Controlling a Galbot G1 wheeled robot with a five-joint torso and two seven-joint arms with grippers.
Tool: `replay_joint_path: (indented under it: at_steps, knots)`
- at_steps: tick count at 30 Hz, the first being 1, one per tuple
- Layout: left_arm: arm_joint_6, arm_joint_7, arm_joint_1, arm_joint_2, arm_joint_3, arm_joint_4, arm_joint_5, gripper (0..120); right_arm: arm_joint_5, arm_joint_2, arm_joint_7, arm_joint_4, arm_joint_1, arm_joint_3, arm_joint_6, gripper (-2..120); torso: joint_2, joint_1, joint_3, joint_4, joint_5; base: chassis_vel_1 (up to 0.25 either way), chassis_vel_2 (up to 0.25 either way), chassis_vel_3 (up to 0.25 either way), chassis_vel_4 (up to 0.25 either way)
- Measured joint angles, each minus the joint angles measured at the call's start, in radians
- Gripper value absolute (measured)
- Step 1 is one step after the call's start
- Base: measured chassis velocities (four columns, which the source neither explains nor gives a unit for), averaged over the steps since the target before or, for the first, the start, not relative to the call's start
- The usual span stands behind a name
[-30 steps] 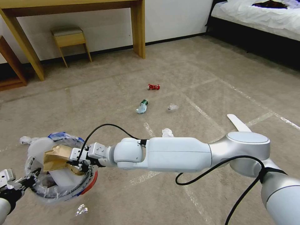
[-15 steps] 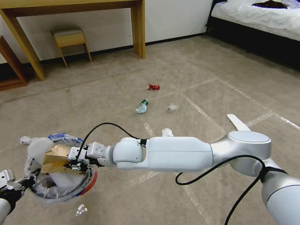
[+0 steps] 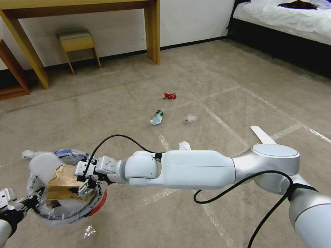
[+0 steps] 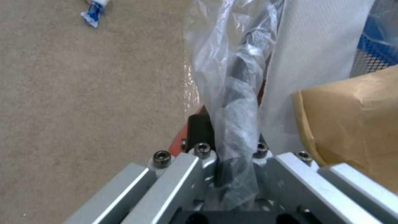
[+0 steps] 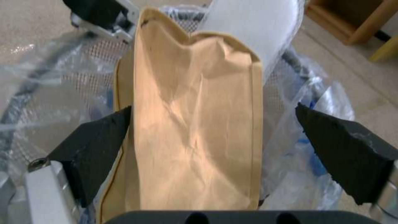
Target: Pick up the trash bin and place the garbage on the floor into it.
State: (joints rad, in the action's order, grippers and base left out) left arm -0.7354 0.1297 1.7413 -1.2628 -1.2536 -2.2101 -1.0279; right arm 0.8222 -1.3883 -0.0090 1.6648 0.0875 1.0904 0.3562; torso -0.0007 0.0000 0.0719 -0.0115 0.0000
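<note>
Right gripper (image 3: 84,186) hangs over the small round red trash bin with its crinkled clear liner (image 3: 98,203), jaws spread wide. Between the pads (image 5: 99,137) sits the flat brown paper bag (image 5: 195,124), touching one pad and apart from the other, long axis running away from the wrist into the bin, leaning on a white slipper (image 5: 257,28). Left gripper (image 4: 232,155) is clamped on the bin's left rim, above the beige carpet floor (image 3: 207,86)

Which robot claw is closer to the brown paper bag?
The right claw. It is open, one finger on each side of the brown paper bag, above the trash bin. The left claw grips the bin's rim, beside the bag.
</note>
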Motion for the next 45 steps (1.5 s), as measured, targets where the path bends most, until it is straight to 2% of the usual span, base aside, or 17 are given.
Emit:
replay_joint_path:
  at_steps: [33,40,42,43,45]
  knots:
    - [0.000,-0.002,0.004,0.002,0.002,0.005,0.009,1,0.022,0.080,0.033,0.137,0.013,-0.090,0.007,100,0.000,0.000,0.000,0.0001,0.0000,0.000,0.000,0.000,0.000]
    - [0.000,0.000,0.006,0.005,0.000,-0.001,0.009,1,0.040,0.145,0.034,0.186,0.011,-0.159,0.007,100,0.000,0.000,0.000,0.0001,0.0001,0.000,0.000,0.000,0.000]
    - [0.000,0.001,0.007,0.004,-0.001,-0.005,0.008,1,0.046,0.193,0.034,0.207,-0.003,-0.203,0.004,100,0.000,0.000,0.000,0.0001,0.0001,0.000,0.000,0.000,0.000]
    - [0.000,0.001,0.007,0.004,-0.001,-0.005,0.008,1,0.046,0.193,0.034,0.207,-0.003,-0.203,0.004,100,0.000,0.000,0.000,0.0001,0.0001,0.000,0.000,0.000,0.000]
    - [0.000,0.001,0.013,0.003,-0.002,-0.011,0.007,1,0.058,0.261,0.034,0.227,-0.039,-0.268,-0.009,100,0.000,0.000,0.000,0.0000,0.0002,0.000,0.000,0.000,0.000]
